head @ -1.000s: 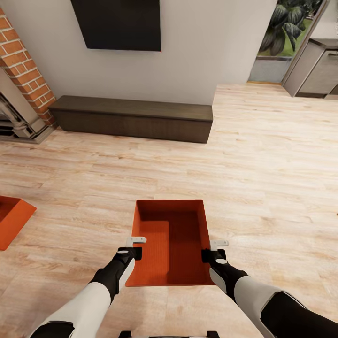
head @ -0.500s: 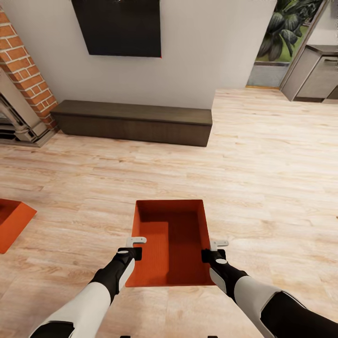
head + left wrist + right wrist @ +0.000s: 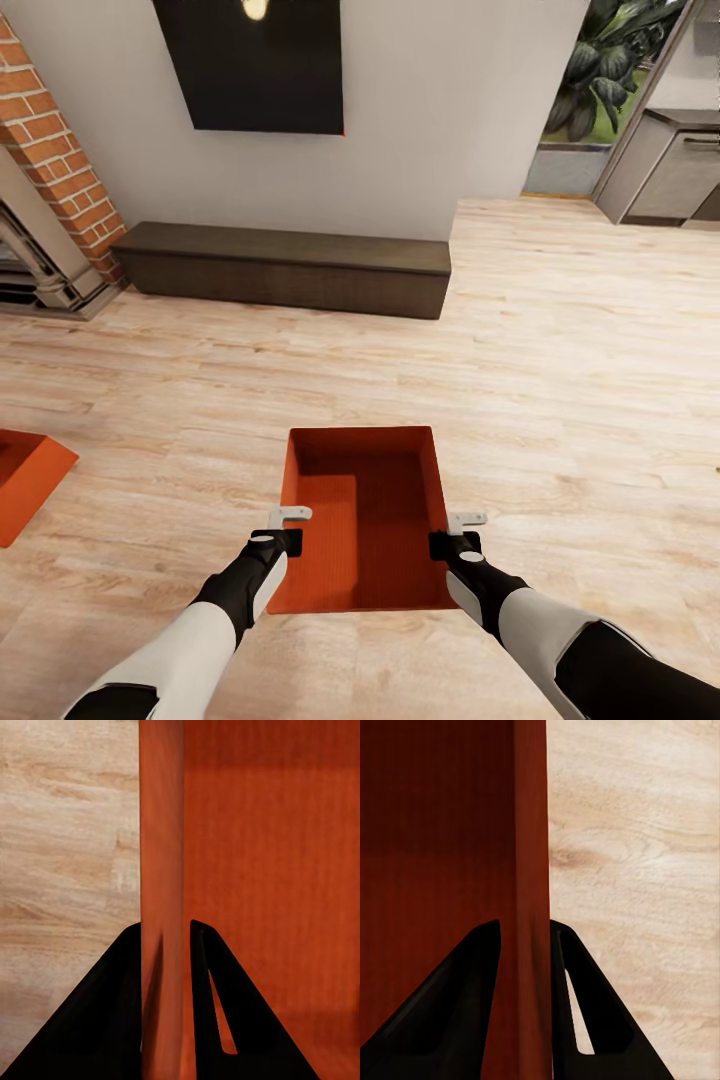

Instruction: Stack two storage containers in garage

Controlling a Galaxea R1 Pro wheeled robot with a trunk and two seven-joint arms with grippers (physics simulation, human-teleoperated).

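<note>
1. I carry one orange-red, open-topped rectangular storage container (image 3: 365,515) with thin plain walls, held out in front of me above the light wood-plank floor (image 3: 560,370), on the near side of the long dark low cabinet (image 3: 285,265).
2. My left pincer (image 3: 287,527) is pinched on the container's left wall; in the left wrist view the two black fingers (image 3: 105,1012) straddle that thin wall, one inside and one outside.
3. My right pincer (image 3: 458,530) is pinched on the right wall in the same way, a finger (image 3: 457,1012) on each face of it.
4. The second orange-red container (image 3: 25,480) sits on the planks well to the left of the cabinet's near side, below the red brick fireplace (image 3: 45,150).
5. I judge the box light, being empty, and fairly stiff, but its walls are thin and smooth, so it could slip or flex.
6. Opposite long walls near their middle look like the best hold, keeping it level while I drive.
</note>
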